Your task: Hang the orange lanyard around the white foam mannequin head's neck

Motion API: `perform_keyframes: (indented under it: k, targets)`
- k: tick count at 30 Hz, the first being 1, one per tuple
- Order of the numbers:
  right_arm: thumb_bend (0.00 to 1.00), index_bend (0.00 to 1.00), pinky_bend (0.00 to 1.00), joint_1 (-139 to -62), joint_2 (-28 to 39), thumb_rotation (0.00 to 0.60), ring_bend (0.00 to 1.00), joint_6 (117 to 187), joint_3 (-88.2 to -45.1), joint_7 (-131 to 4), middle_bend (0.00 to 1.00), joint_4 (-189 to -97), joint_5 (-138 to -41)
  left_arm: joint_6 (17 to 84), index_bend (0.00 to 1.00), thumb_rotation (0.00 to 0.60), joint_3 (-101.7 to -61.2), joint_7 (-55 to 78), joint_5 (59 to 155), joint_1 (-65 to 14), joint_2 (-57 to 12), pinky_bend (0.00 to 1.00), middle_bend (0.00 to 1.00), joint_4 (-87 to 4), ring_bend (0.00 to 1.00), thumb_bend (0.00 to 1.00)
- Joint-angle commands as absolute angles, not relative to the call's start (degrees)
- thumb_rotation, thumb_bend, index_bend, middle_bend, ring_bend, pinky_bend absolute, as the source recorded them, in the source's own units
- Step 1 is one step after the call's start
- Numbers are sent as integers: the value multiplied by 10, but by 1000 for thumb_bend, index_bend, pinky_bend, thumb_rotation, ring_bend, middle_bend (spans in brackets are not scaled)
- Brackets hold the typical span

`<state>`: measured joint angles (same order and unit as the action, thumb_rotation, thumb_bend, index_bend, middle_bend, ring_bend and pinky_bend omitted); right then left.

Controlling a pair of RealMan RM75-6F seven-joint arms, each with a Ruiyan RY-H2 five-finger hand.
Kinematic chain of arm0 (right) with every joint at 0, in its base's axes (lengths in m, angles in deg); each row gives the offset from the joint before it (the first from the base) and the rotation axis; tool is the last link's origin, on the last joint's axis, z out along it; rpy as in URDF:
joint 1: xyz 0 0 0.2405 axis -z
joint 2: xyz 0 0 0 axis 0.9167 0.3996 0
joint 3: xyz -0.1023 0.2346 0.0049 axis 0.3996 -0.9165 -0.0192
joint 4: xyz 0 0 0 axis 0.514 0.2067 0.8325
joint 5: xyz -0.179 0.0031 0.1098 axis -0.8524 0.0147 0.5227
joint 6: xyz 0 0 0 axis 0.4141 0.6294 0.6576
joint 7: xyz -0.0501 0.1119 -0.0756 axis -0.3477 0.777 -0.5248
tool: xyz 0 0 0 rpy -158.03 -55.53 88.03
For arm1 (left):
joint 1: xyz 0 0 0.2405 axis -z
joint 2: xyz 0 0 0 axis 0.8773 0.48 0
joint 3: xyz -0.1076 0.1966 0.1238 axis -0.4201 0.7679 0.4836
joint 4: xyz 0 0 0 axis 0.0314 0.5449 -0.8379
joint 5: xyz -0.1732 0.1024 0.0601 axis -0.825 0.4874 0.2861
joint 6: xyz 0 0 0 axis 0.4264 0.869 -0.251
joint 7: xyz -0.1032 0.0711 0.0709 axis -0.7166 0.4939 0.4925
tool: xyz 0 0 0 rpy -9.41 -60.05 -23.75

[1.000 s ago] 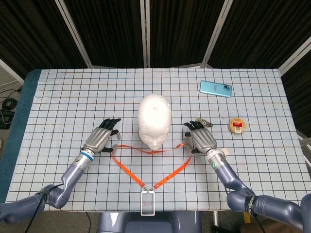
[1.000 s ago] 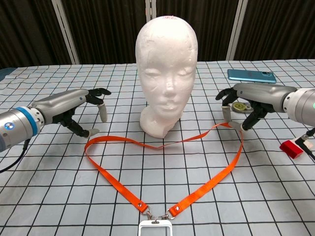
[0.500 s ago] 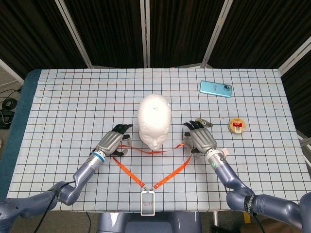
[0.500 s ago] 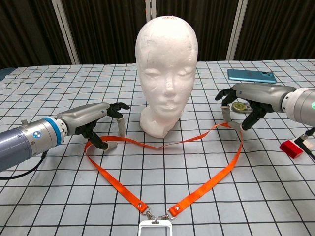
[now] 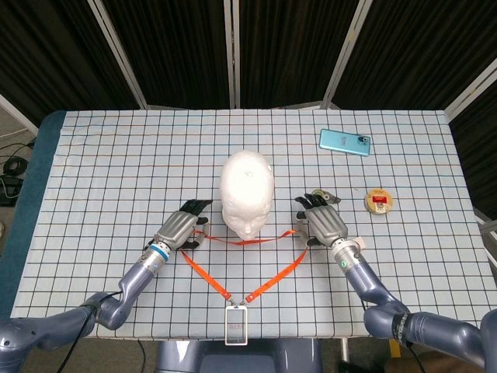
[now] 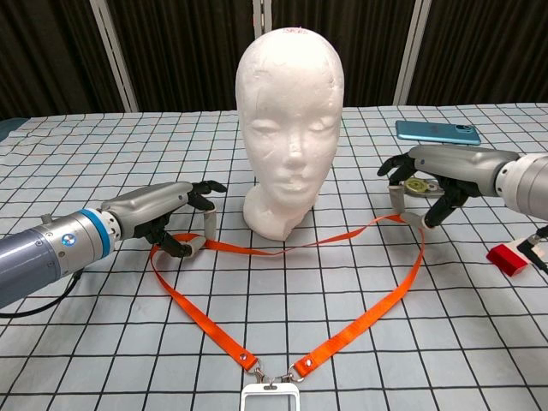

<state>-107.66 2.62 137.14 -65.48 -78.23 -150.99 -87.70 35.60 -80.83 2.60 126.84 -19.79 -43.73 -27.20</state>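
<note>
Orange lanyard [image 6: 342, 330] lies flat at lower centre, before the mannequin head [image 6: 289, 128]. Our left hand [image 6: 175, 224] has just slid inward and pinches it; our right hand [image 6: 428, 184] pinches the other side, ready to lift.

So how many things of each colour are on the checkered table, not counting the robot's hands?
White: 1, the foam mannequin head.
Orange: 1, the lanyard, with a white badge holder on its end.
Blue: 1, the phone.
Tan with red: 1, the small round thing.
Red: 1, the small block.
Yellow-green: 1, the small thing by the right hand.
Total: 6.
</note>
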Motion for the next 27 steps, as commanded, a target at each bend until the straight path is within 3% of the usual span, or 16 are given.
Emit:
perform_keyframes:
  k: [1,16,27]
  targets:
    - [395,749,0,-1075,30,600,0,1374,-652,-781,113,-1515,-884,367,709,600,-805,25,1273,-202,-433,0,0,-278,0,546]
    - [399,753,0,-1056,73,600,0,1411,-629,-784,122,-1581,-947,445,750,600,-770,20,1315,-238,-374,0,0,-356,0,546]
    - [398,759,0,-1031,130,600,0,1502,-569,-726,135,-1571,-1165,589,750,600,-734,-55,1393,-291,-310,0,0,-403,0,545]
